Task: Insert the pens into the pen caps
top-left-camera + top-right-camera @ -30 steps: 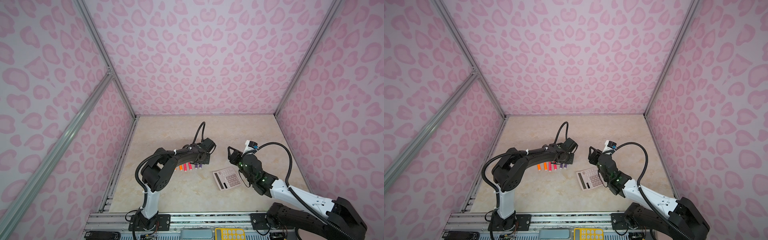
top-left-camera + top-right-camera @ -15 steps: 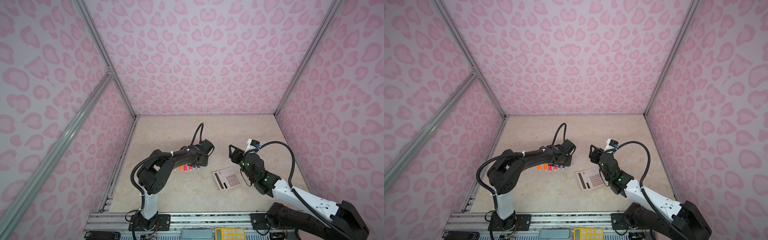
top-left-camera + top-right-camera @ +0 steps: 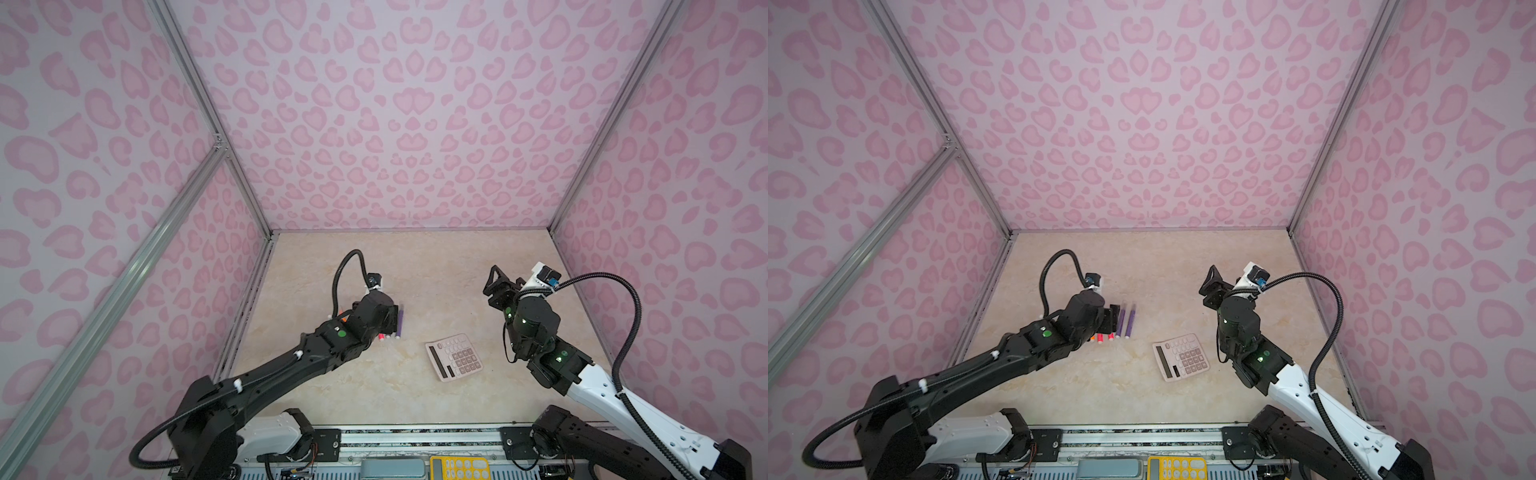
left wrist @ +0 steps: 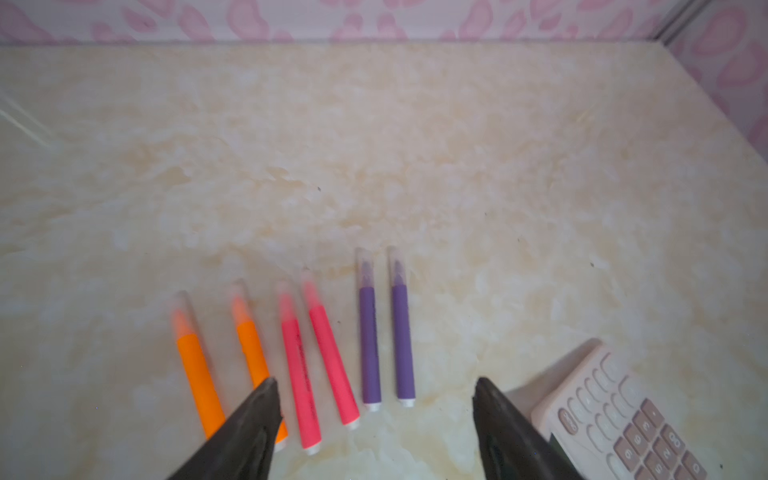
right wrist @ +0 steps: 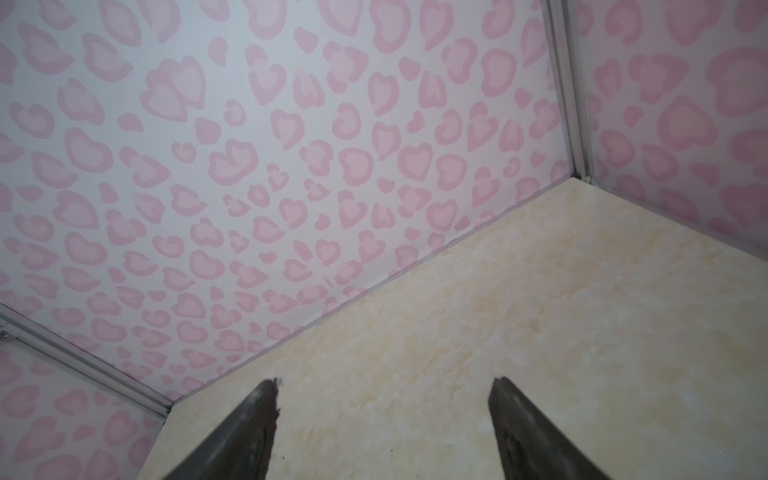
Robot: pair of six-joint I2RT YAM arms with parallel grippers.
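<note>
Six marker pens (image 4: pixel 328 353) in a row on the tabletop (image 4: pixel 374 145), clear pen caps (image 4: pixel 364 266) on their tips, left gripper (image 4: pixel 374 380) spread wide above them (arm now stretched higher), right gripper (image 5: pixel 384 380) also spread, empty, drifted right of pink calculator (image 3: pixel 455 357).

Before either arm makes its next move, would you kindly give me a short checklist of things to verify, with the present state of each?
1. A pen cap covers the tip of each of the six pens: ok.
2. Every pen cap pushed fully home: cannot tell; the left wrist view is blurred.
3. Left gripper open, holding nothing: ok.
4. Right gripper open, holding nothing: ok.
5. Calculator lies apart from the pens: ok.
</note>
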